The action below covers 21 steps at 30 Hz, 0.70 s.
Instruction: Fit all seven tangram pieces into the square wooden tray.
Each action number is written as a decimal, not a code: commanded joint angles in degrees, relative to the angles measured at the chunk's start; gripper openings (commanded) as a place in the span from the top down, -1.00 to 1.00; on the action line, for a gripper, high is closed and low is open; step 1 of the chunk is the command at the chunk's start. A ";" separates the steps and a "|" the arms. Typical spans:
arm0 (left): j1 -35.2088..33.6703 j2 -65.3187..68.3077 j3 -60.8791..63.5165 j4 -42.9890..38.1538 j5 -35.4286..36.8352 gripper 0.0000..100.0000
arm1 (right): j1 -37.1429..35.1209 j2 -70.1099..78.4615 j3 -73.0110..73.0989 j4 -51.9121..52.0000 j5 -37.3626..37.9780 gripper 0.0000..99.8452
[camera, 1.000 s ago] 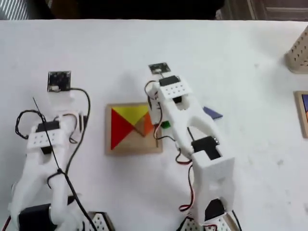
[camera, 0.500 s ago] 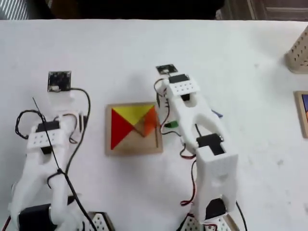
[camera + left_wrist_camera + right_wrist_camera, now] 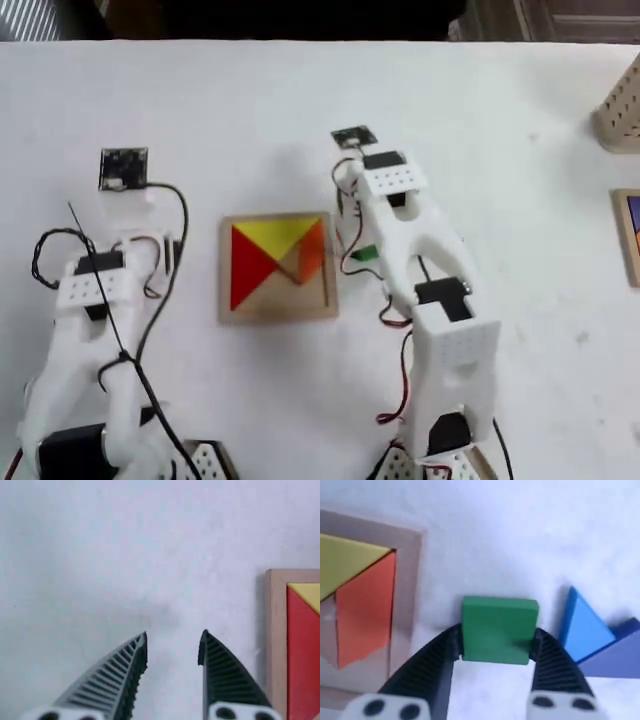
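The square wooden tray [image 3: 275, 305] lies between the two arms and holds a yellow triangle [image 3: 272, 236], a red triangle [image 3: 248, 275] and an orange piece [image 3: 311, 255]. My right gripper [image 3: 498, 640] is just beside the tray's right rim [image 3: 412, 580], with its fingers pressed on both sides of a green square [image 3: 499, 627], which also shows under the right arm [image 3: 365, 254]. A blue triangle [image 3: 582, 630] and a darker blue piece [image 3: 615, 652] lie just past it. My left gripper [image 3: 174, 642] hangs open over bare table left of the tray [image 3: 275, 630].
A pegged wooden block [image 3: 620, 110] and the edge of another board [image 3: 628, 235] sit at the table's far right. Loose cables trail around the left arm [image 3: 95, 285]. White table stretches behind the tray.
The right arm has shifted to the right, away from the tray, carrying the green square with it. The orange piece is now uncovered, and the arm now hides the blue pieces. The left arm has stayed still.
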 commanded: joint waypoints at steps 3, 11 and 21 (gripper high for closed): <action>0.48 0.04 -0.18 -0.79 -0.53 0.65 | 0.31 -1.71 -2.11 0.04 1.05 0.96; 0.40 0.04 -0.18 -0.88 -0.53 0.65 | -2.24 -13.76 -0.18 7.87 0.88 0.96; 0.40 0.04 -0.26 -0.97 -0.53 0.65 | -15.25 -22.64 10.37 6.20 0.88 0.96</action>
